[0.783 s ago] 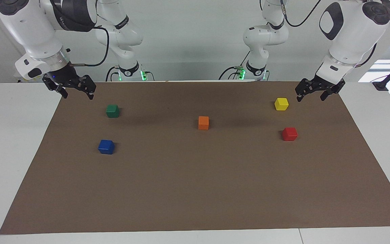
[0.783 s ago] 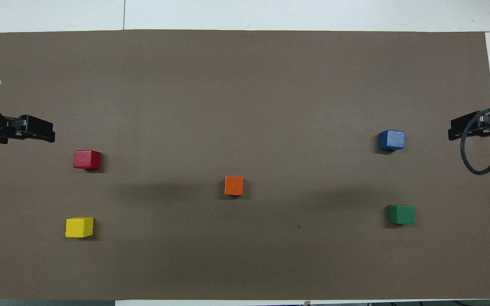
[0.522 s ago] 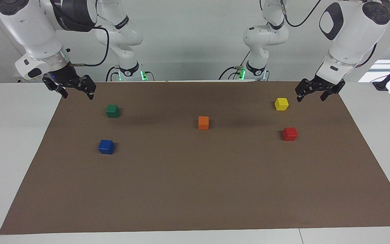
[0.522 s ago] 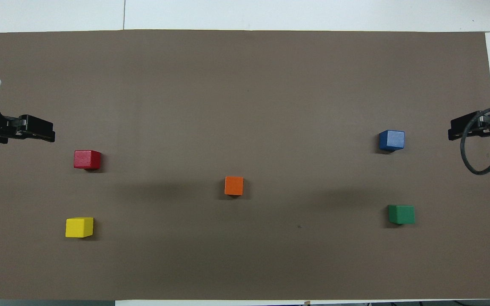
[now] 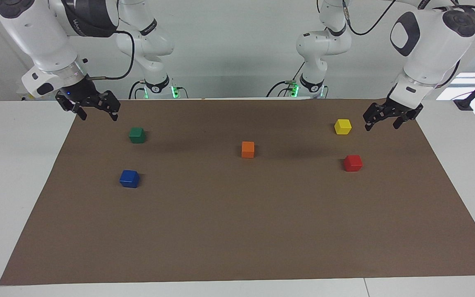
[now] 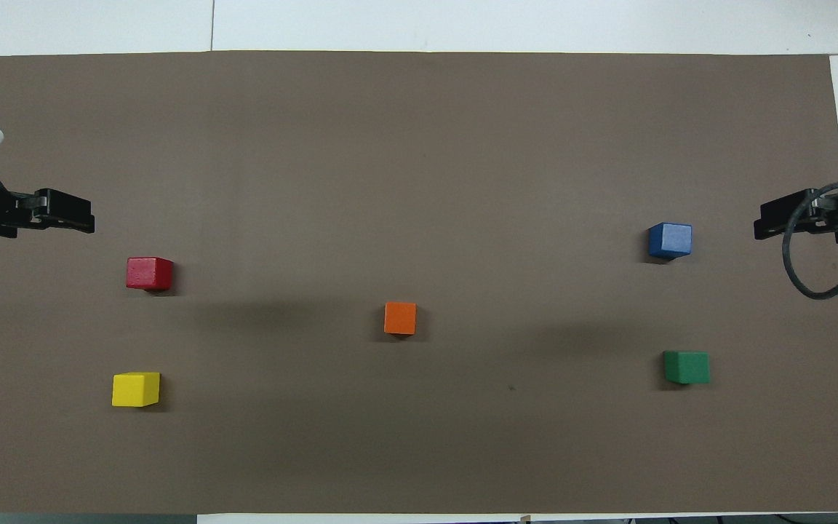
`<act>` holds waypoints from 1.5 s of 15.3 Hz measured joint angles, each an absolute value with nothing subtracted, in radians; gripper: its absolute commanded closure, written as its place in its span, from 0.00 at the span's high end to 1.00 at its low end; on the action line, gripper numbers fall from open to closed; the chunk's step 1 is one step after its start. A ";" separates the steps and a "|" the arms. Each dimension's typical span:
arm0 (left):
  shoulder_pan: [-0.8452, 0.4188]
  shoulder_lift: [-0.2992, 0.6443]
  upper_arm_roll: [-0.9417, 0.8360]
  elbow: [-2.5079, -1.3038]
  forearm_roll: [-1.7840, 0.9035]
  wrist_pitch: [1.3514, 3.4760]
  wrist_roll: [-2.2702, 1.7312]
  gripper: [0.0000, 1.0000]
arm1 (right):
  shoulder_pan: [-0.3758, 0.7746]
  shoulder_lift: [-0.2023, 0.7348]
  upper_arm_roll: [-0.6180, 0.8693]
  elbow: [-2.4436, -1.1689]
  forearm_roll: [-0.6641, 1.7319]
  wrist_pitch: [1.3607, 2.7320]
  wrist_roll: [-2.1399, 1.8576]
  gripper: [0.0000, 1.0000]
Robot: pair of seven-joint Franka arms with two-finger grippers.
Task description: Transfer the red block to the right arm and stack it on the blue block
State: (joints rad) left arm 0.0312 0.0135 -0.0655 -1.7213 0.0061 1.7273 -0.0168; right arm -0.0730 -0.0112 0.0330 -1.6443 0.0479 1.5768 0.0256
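Both claws empty; red block [image 5: 352, 163] lies apart from left claw [image 5: 382, 123].

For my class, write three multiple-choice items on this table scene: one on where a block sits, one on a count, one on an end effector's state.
1. The red block lies:
A. on the blue block
B. on the mat, at the left arm's end
C. in an end effector

2. Blocks on the mat:
A. three
B. five
C. seven

3. The left end effector is:
A. open, empty
B. shut on the red block
C. touching the yellow block

Key: B, it rests apart near the yellow block; B, red, yellow, orange, green, blue; A, fingers apart, nothing between.
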 measured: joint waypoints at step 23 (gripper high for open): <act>0.072 0.075 -0.056 -2.209 0.006 2.282 0.017 1.00 | -0.250 0.095 0.036 -2.041 1.445 1.291 -0.576 1.00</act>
